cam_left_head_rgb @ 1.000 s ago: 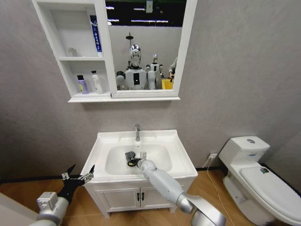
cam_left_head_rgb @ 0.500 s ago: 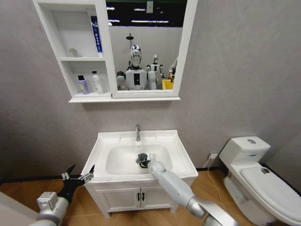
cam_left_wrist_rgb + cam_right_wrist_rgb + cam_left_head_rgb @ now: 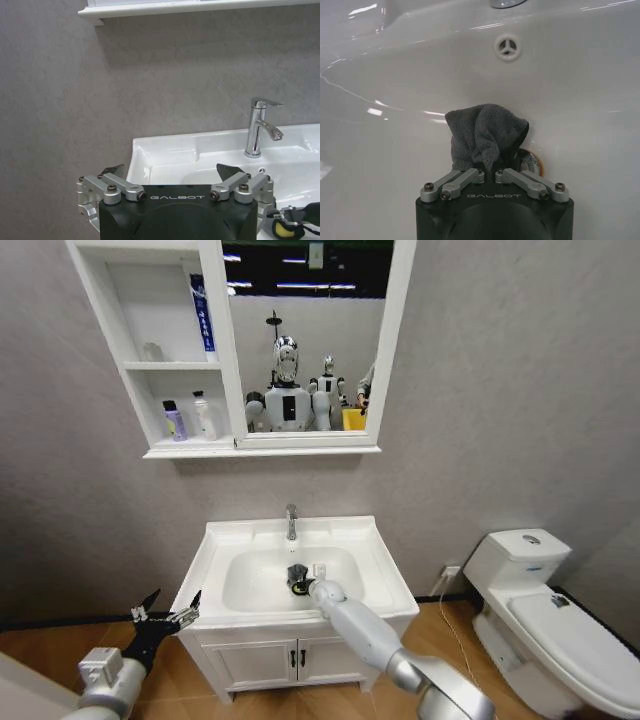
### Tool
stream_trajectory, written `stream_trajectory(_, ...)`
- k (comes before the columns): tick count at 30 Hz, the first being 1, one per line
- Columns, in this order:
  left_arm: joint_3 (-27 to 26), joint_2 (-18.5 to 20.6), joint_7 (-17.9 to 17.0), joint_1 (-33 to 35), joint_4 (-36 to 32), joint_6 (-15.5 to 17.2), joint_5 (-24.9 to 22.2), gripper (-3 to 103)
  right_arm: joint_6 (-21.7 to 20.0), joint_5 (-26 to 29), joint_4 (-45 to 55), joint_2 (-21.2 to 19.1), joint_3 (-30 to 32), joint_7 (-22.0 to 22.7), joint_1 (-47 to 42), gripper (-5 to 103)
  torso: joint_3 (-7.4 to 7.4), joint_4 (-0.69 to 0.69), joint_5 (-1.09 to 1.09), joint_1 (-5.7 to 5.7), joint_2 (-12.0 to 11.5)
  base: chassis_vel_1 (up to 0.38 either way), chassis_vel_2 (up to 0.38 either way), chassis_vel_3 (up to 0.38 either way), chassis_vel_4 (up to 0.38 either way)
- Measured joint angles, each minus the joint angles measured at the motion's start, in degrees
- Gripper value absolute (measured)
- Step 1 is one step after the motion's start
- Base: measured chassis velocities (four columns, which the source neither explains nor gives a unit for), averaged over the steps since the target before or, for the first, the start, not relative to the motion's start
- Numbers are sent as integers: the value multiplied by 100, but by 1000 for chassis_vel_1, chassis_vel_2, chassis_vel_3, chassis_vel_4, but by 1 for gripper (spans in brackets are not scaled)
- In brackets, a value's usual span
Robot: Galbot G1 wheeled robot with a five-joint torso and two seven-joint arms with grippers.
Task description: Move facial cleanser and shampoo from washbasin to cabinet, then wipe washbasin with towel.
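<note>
From the head camera, the right gripper (image 3: 298, 577) sits down in the bowl of the washbasin (image 3: 375, 562), its fingers pinched on the dark towel (image 3: 296, 573) close to the middle of the bowl, below the chrome tap (image 3: 291, 521). The right arm reaches up from the lower right over the basin's front rim, forearm slanting toward the bowl. The left gripper (image 3: 165, 613) hangs low at the basin's front left corner, apart from it, fingers spread and holding nothing. Above, the cabinet (image 3: 135, 365) carries two bottles (image 3: 188, 418) on its lower shelf and a blue tube (image 3: 201, 315) upright on the top shelf, beside the mirror (image 3: 305, 335); a toilet (image 3: 535, 610) stands to the right. In the left wrist view, the left gripper (image 3: 177, 175) is wide open and empty, facing the grey wall with the washbasin (image 3: 165, 150) and tap (image 3: 259, 126) ahead of it. In the right wrist view, the right gripper (image 3: 489, 172) has its fingers drawn nearly together, clamping the bunched grey towel (image 3: 485, 132), which rests against the white bowl surface over the drain (image 3: 532, 161), with the overflow hole (image 3: 508, 47) on the bowl wall beyond.
</note>
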Motion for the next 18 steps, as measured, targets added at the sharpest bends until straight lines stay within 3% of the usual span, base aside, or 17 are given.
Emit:
stream_trajectory(6,0,0,0,0,0,0,0,100,53,-105,-16,82,-39,-31,-2,4,0,2,2,0,0,0,0,0,0)
stream_trajectory(18,0,0,0,0,0,0,0,100,-87,-467,318,-708,138,265,-160,4,-3,4,2,-1,2,0,0,0,0)
